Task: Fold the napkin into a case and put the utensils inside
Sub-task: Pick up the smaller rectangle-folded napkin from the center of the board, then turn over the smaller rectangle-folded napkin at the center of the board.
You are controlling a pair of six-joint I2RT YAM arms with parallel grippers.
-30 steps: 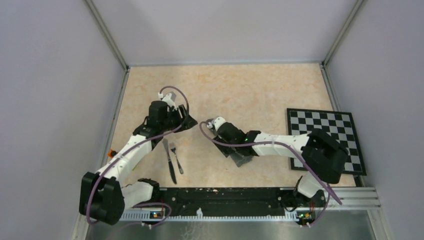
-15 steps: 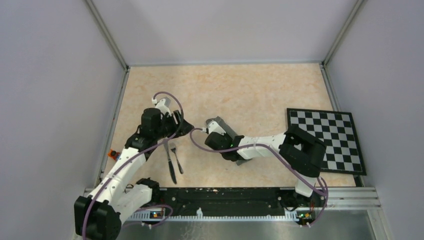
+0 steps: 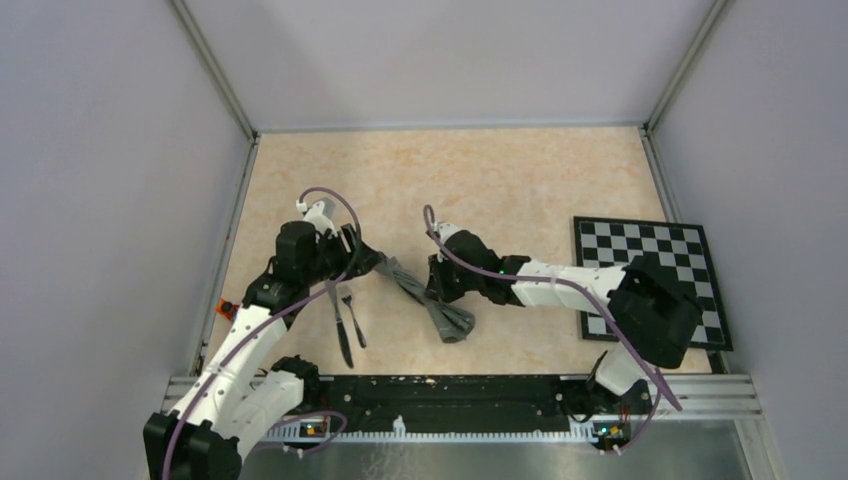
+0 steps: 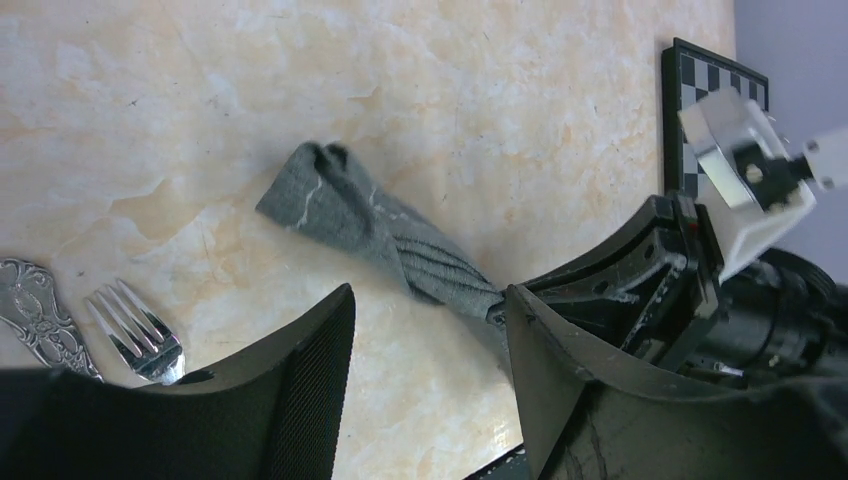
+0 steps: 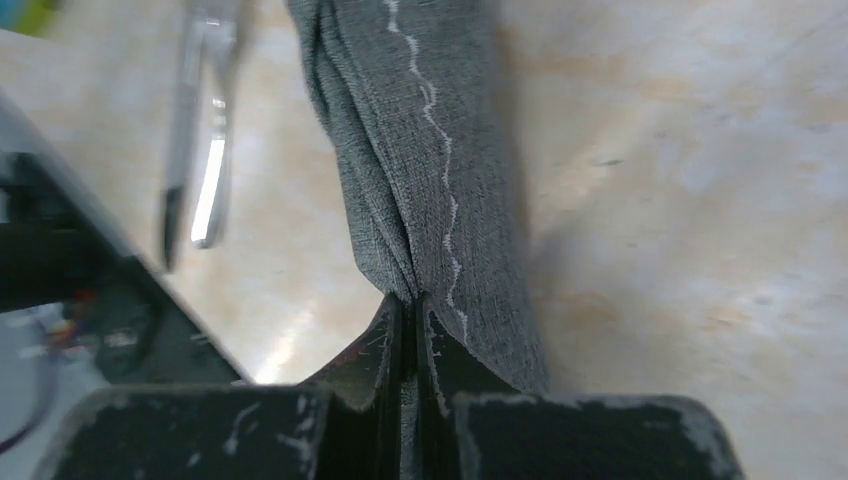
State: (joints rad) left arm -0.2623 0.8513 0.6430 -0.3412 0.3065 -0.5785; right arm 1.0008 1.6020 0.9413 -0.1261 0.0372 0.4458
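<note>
Pale marbled surface [image 3: 520, 190] lies under both my arms, with grey walls around it. My right claw [image 5: 408, 300] is pinched tight on the napkin [image 5: 420, 150], fingers meeting over a bunched fold so the cloth cannot slip when I pull or lift it. My left claw [image 4: 425, 300] stands fairly wide and holds nothing. It hovers over the cloth's upper left end, I judge to catch that end next. The napkin is no case yet. It lies twisted like a rope, slanting through the middle of the top view, and needs spreading flat. Knife [image 3: 340, 325] and fork [image 3: 352, 315] lie side by side just left of it, out of the folding's way. A checkered board [image 3: 650, 270] sits at far right.
</note>
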